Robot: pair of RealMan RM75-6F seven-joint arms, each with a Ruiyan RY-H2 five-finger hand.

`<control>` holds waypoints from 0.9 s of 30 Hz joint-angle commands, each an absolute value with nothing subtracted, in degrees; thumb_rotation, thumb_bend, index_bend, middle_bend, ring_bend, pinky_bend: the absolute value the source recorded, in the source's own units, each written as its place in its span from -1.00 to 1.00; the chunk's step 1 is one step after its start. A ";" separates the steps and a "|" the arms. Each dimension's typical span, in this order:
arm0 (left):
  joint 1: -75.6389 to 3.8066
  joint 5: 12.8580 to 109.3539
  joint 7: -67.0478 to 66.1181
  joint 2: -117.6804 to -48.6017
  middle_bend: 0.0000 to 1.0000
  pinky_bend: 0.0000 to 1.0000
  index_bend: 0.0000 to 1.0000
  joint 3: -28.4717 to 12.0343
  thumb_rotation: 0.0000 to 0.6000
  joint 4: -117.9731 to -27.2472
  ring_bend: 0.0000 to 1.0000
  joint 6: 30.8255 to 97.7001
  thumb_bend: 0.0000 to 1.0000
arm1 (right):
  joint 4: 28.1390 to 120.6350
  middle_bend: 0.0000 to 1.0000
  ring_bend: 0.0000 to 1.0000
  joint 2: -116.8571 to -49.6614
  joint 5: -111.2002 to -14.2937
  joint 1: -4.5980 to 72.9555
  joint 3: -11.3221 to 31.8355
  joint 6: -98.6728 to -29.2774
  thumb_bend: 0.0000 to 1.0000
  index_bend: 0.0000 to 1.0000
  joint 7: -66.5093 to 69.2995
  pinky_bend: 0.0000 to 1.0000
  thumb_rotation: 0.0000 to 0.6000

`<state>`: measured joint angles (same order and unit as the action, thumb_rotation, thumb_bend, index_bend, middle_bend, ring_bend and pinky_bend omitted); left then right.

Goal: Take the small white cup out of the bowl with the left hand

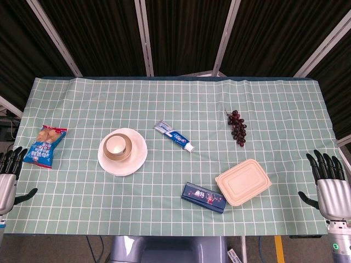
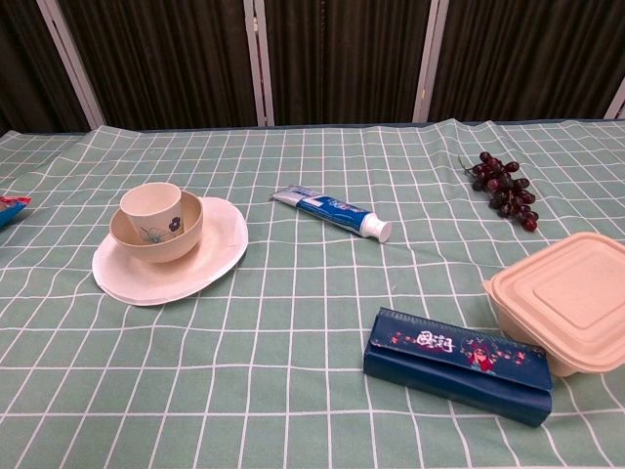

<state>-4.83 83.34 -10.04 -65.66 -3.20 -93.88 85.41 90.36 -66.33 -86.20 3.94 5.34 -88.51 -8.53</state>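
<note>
The small white cup [image 1: 116, 144] [image 2: 151, 208] stands upright inside a cream bowl [image 1: 121, 152] [image 2: 171, 239], and the bowl rests on a white plate [image 1: 137, 159] [image 2: 210, 259] left of the table's middle. My left hand [image 1: 7, 175] hangs at the table's left edge, fingers spread and holding nothing, far to the left of the cup. At the right edge my right hand [image 1: 330, 186] is likewise spread and holds nothing. Neither hand shows in the chest view.
A blue snack bag [image 1: 46, 145] lies between my left hand and the plate. A toothpaste tube [image 1: 174, 135], dark grapes [image 1: 237, 127], a beige lidded box [image 1: 243, 182] and a dark blue flat box [image 1: 203, 197] lie to the right on the green checked cloth.
</note>
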 commanded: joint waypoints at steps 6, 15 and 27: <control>-4.83 83.21 -9.65 -65.58 -1.00 -1.00 -1.00 -2.95 1.00 -93.80 -1.00 85.09 -0.72 | 90.37 -1.00 -1.00 -66.70 -86.42 3.92 5.46 -88.86 -0.98 -0.89 -8.30 -1.00 1.00; -5.40 83.67 -9.97 -65.96 -1.00 -1.00 -1.00 -3.25 1.00 -94.43 -1.00 84.93 -0.72 | 90.40 -1.00 -1.00 -66.85 -86.24 4.18 5.24 -87.96 -0.98 -0.89 -8.43 -1.00 1.00; -14.09 82.98 -16.68 -73.66 -1.00 -1.00 -0.28 -9.79 1.00 -93.48 -1.00 80.35 -0.71 | 90.89 -1.00 -1.00 -65.46 -86.14 3.66 5.19 -88.20 -0.98 -0.89 -4.90 -1.00 1.00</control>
